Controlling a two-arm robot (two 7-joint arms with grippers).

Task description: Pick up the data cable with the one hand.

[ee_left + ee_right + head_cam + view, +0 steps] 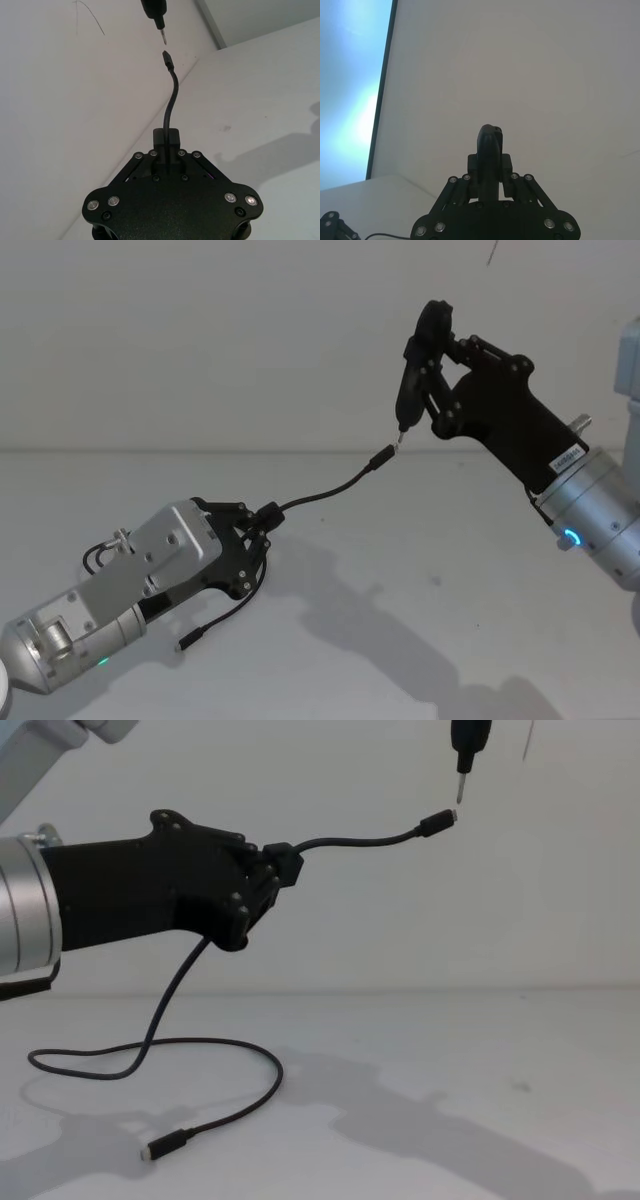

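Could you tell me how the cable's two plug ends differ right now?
The data cable's raised plug hangs in the air beyond the left gripper, just below a black tool's metal tip. The lower plug lies flat on the table. Both are small and black.

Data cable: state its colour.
Black along its length, plugs included; the data cable shows best in the chest view, held by the left gripper.

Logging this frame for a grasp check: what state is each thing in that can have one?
Left gripper: shut on the cable, raised above the table.
Cable: held near one end; that plug points up toward the tool tip, a small gap between; the rest hangs to the table, far plug lying flat.
Right gripper: shut on the tool, raised.
Tool: held tip down.
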